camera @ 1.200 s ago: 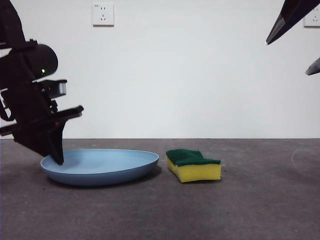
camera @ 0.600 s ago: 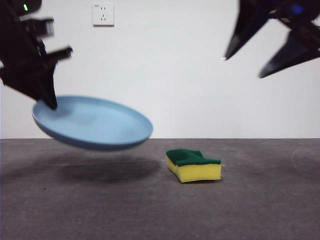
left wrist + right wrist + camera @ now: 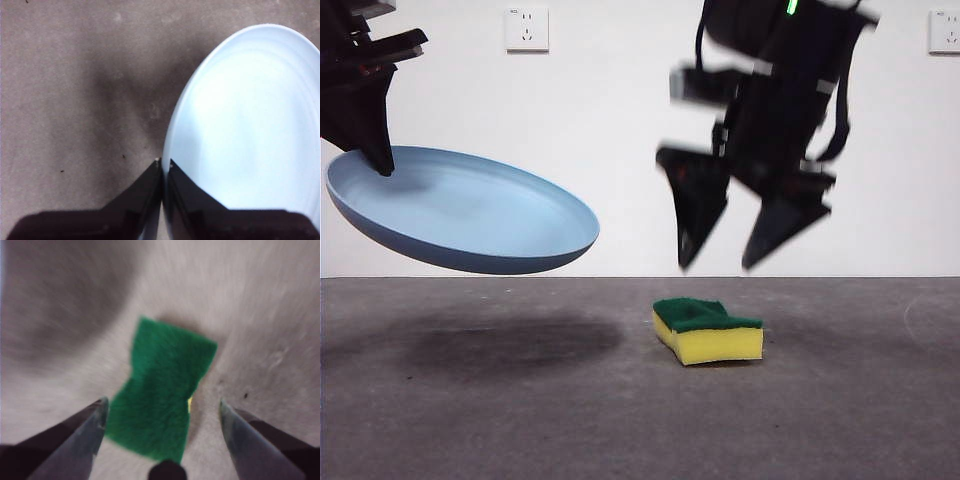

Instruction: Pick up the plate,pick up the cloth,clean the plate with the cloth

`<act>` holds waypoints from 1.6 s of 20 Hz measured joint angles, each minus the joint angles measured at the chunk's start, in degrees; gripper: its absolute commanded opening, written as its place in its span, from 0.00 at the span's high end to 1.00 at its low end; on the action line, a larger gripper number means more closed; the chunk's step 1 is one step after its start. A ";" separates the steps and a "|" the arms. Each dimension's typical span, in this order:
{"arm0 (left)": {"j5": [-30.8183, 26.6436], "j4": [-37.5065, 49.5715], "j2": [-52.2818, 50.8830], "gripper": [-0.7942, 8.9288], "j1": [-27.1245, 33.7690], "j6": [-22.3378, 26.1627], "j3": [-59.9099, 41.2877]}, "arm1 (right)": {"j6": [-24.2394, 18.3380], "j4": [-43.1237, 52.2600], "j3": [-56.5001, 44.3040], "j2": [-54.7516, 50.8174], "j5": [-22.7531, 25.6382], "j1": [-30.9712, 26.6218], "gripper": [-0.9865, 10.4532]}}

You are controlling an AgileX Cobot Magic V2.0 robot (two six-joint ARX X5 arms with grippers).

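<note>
Two claws are at work on your table. At the far left of the front view your left gripper (image 3: 382,160) comes in from the top corner, its black jaws pressed together on the near rim of the wide, shallow, round light-blue plastic plate (image 3: 470,215). That plate hangs clear of the dark grey table (image 3: 470,420), tilted so its inner face shows and its free edge dips lower, away from the claw, with a soft shadow on the surface below. Your left wrist camera shows the same pinch: the left gripper (image 3: 164,162) has one jaw over the pale bowl of the plate (image 3: 250,115) and the other outside the rim, tips nearly touching, the bare table well beneath.

Further right, your right gripper (image 3: 717,265) hangs down from the top of the front view, motion-blurred, jaws spread wide with nothing between them. Directly under it, not touching it, lies the small wavy-sided kitchen sponge (image 3: 708,331), yellow foam below and a dark green scouring layer on top, resting flat on the table. In your right wrist camera the right gripper (image 3: 162,407) straddles that sponge (image 3: 162,405) from above: the green top sits between the two open jaws, nearer one tip than the other, with a sliver of yellow showing at its edge
</note>
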 measured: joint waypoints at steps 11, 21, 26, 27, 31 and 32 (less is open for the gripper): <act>0.00 0.55 0.00 0.93 0.00 0.13 0.00 | 0.02 4.81 0.09 8.00 -0.94 0.04 0.78; 0.00 2.16 0.07 0.93 0.00 0.17 0.00 | 0.42 4.20 0.13 5.86 -0.81 0.37 0.93; 0.02 3.10 1.16 0.93 -0.31 0.17 0.00 | 2.54 4.79 0.15 -10.73 -0.96 1.64 0.93; 0.02 3.34 1.51 0.93 -0.76 0.15 0.00 | 2.75 4.76 0.15 -13.40 -1.57 2.34 0.93; 4.46 5.01 3.26 0.93 -4.20 -0.42 0.00 | 3.10 5.35 0.17 -17.97 -3.50 4.76 0.93; 6.29 5.62 3.50 0.93 -5.49 -0.61 0.00 | 3.10 5.25 0.17 -17.59 -3.52 4.98 0.93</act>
